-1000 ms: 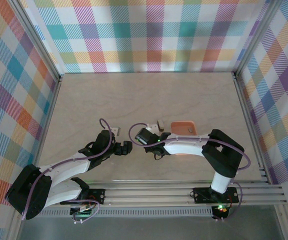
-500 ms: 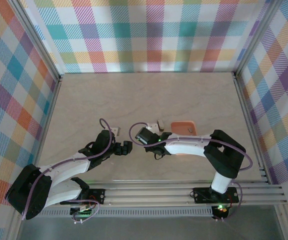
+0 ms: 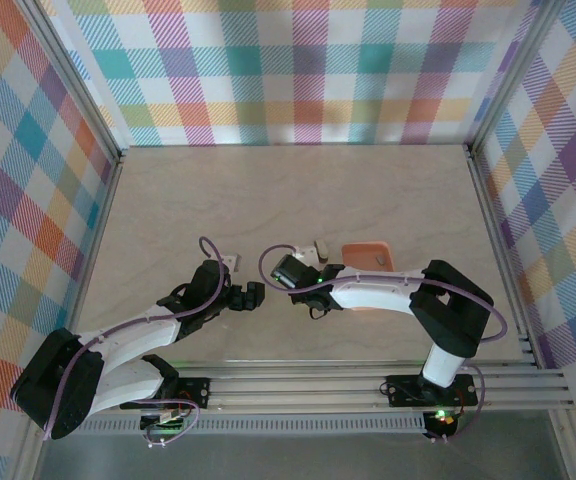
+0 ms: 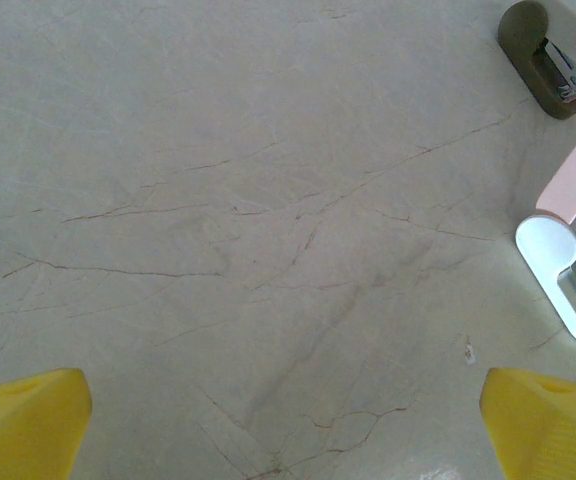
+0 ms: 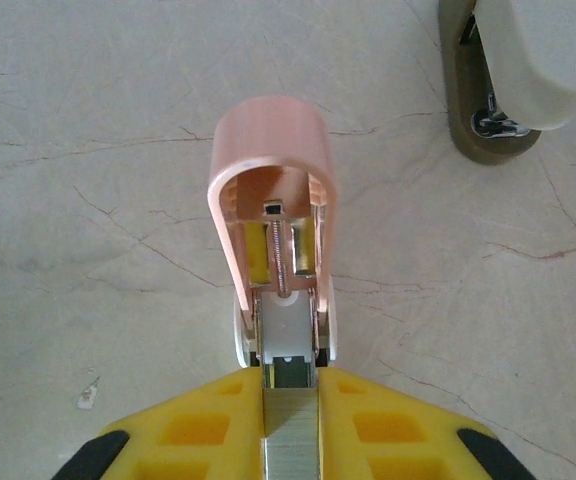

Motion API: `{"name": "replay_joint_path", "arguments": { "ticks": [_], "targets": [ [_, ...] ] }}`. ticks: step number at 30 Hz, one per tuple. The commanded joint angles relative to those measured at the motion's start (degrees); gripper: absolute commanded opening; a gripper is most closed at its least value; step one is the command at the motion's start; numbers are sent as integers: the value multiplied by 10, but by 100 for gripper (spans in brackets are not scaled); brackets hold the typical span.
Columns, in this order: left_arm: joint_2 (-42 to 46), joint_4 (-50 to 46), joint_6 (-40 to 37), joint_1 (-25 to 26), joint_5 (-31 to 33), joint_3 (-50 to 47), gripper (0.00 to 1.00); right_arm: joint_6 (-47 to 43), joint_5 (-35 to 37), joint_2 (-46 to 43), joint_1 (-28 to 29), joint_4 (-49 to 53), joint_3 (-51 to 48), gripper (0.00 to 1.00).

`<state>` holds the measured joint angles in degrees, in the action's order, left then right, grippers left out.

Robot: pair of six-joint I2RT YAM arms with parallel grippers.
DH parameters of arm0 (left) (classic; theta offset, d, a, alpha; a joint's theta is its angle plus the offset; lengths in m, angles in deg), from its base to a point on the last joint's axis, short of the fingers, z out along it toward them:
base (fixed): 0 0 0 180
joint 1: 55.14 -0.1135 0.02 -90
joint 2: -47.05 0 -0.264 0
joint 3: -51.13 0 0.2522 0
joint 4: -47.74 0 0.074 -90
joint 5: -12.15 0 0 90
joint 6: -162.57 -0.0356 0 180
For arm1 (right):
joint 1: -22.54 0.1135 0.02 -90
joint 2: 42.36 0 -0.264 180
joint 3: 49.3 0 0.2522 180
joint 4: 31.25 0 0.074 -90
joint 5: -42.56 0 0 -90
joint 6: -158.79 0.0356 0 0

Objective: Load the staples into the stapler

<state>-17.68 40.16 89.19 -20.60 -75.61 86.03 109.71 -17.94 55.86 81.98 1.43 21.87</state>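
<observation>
Observation, right wrist view: the right gripper (image 5: 290, 382) is clamped on the staples (image 5: 290, 440), a grey strip pinched between its yellow fingers. The stapler (image 5: 273, 190) lies on the desk (image 5: 88, 150) at 12 o'clock of that gripper, directly ahead, with its pink lid swung up and the spring rod of the magazine exposed. The strip is lined up with the channel. Its leading end is at the channel mouth, but I cannot tell whether it has entered.

A grey-white oblong piece (image 5: 513, 70) sits at 1 o'clock, apart from the stapler.

Left wrist view: the left gripper (image 4: 283, 405) has its fingers spread wide over bare desk and holds nothing. The stapler is at its 3 o'clock.

Change over the last second, top view: slight. The right arm has crept a little; the left arm has not moved. The salmon tray (image 3: 366, 252) stays at 2 o'clock of the right wrist.

Assessment: insertion appears to be underway as a slow, fine feed, and loading is not yet complete. The next move likely calls for a straight push along the channel. Risk: the unsteadied stapler may slide.
</observation>
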Motion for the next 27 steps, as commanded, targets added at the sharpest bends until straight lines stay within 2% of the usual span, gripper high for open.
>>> {"name": "replay_joint_path", "arguments": {
  "ticks": [1, 27],
  "targets": [
    [9, 4, -11, 7, 4, -2, 100, -1, -4, 11, -3, 5, -4, 18],
    [10, 6, -12, 8, 5, -1, 100, -14, -8, 1, -3, 14, 11, 18]
  ]
}}
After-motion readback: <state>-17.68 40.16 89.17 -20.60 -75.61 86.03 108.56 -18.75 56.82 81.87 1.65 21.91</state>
